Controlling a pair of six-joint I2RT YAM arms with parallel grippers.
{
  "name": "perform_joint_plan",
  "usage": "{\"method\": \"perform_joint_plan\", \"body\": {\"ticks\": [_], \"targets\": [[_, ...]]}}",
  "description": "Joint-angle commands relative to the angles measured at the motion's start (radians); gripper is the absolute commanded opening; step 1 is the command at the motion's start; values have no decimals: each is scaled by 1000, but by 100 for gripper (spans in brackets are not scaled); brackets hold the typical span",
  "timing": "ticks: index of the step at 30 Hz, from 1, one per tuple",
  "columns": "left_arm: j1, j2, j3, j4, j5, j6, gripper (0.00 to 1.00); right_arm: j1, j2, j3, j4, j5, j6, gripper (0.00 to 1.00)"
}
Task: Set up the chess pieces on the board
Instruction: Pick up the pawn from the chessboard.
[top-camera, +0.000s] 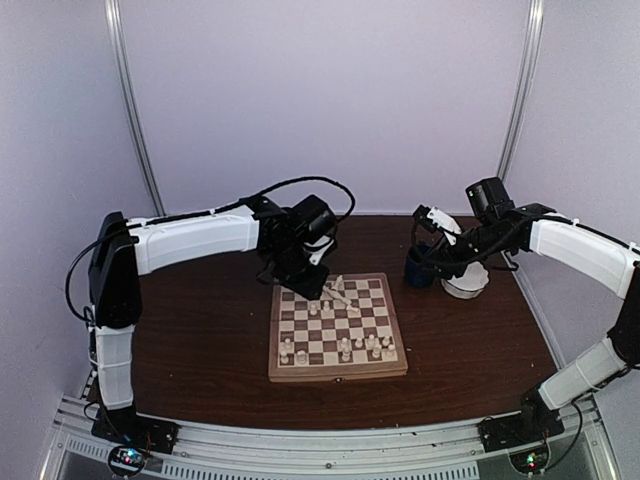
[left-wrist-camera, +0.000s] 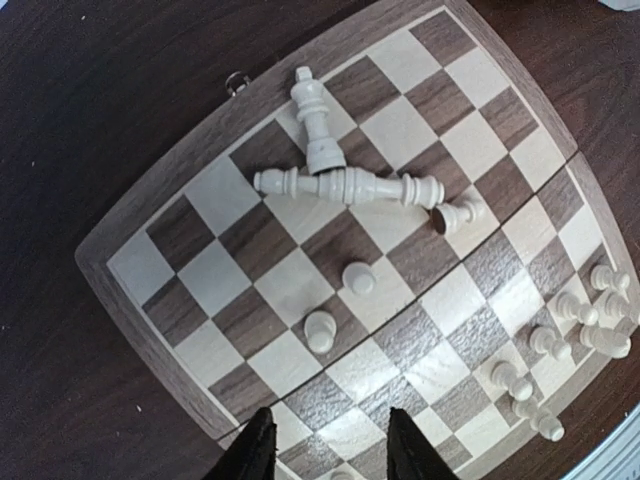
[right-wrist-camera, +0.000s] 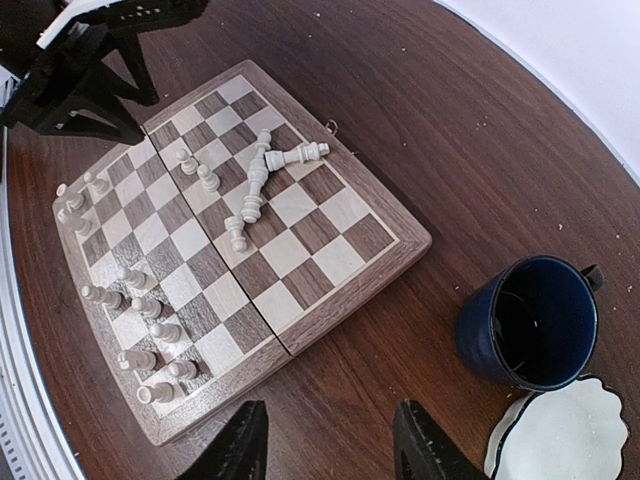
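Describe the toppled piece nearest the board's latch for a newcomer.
On the board, find the fallen cream pieces near the rim with the metal latch. It is the tall piece whose head points at that rim; the others lie crosswise at its base.

We see soft, even light falling from above, with only faint shadows on the dark tabletop. The top view is slightly blurred and grainy, and the chess pieces are pale smudges. Ahead of the left pincer the board bulges with wide-angle distortion. Beyond the right pincer focus is crisp, the tabletop shows a mild sheen, and the edges curve.
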Motion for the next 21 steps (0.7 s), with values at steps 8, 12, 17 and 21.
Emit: {"method": "perform_joint_plan", "body": {"ticks": [8,12,17,21], "targets": [[61,183,149,-20,65,-4,30,-4,-15,-6,-6,17,-20,47],[63,210,151,-20,91,-3,30,-4,-10,-6,-6,15,-23,47],[63,240,160,-19,147,-6,28,-4,-5,-4,-6,16,-25,47],[63,243,160,-15,150,-8,23,-4,-4,-5,-8,16,-25,47]]}}
